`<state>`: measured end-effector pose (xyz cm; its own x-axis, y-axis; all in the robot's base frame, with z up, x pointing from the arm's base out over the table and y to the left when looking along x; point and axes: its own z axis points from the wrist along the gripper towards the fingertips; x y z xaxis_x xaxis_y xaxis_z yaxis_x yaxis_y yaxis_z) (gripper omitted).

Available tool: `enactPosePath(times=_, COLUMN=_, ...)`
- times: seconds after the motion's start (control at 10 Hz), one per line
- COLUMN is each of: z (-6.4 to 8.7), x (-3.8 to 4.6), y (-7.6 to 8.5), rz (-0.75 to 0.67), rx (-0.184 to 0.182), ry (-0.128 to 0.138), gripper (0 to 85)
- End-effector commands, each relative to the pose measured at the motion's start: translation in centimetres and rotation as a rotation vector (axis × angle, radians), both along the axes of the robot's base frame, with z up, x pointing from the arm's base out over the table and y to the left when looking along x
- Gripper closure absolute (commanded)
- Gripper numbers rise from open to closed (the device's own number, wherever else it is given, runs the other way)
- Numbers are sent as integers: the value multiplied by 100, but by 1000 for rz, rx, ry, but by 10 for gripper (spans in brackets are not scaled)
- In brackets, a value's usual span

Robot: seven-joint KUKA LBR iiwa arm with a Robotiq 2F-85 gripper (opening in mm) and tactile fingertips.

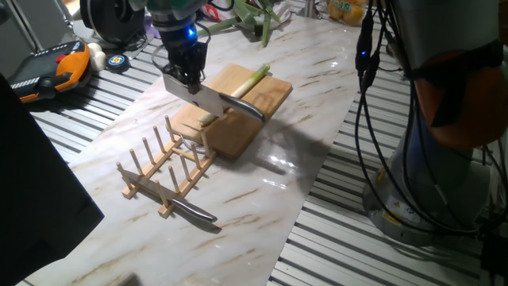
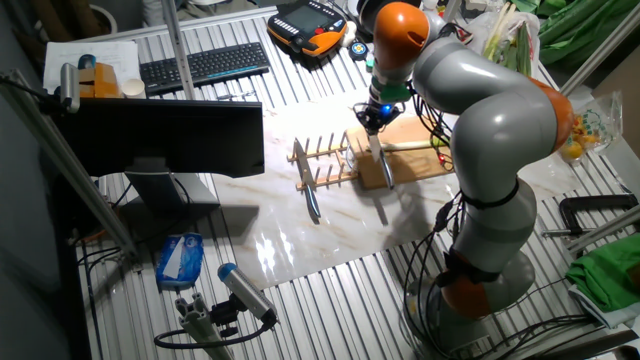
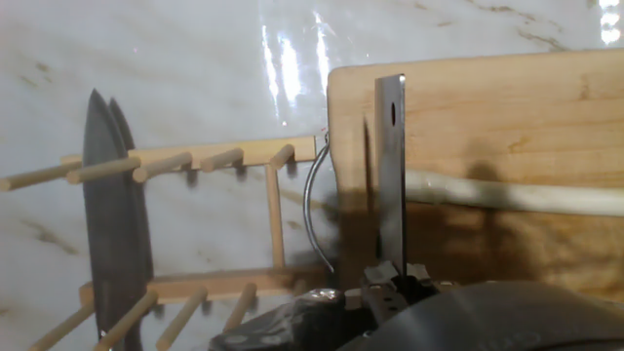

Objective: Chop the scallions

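One slim white-to-pale-green scallion stalk (image 1: 252, 78) lies across the light wooden cutting board (image 1: 270, 99), still whole as far as I can judge. The black two-finger gripper (image 1: 187, 73) is clenched on the top edge of a broad steel cleaver (image 1: 208, 98), whose blade hangs over the board above the stalk's white end. The chopping step is beginning; next, press the blade straight down through the stalk, clear of the wooden peg rack (image 1: 163, 173) beside the board.

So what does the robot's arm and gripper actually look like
The arm is built of bulky rounded light-grey segments with orange joint bands. The gripper is small, dark and boxy, with a blue light glowing above it. Black cables hang along the arm's body.
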<state>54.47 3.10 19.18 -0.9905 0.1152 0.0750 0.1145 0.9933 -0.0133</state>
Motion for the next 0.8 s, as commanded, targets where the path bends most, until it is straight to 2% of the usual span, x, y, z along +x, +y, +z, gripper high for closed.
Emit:
enactPosePath(times=0.0, z=-34, x=40, y=-25, rz=-4, rx=-4, ry=0, gripper=843)
enactPosePath(times=0.2, z=-106, x=109, y=-106, rz=8, rx=-13, ry=12, gripper=843)
enactPosePath(times=0.5, z=-231, x=263, y=-227, rz=4, rx=-1, ry=26, gripper=843)
enactPosePath(times=0.6, z=-294, x=308, y=-294, rz=8, rx=-3, ry=31, gripper=843)
enactPosePath(times=0.7, z=-371, x=321, y=-428, rz=19, rx=3, ry=34, gripper=843)
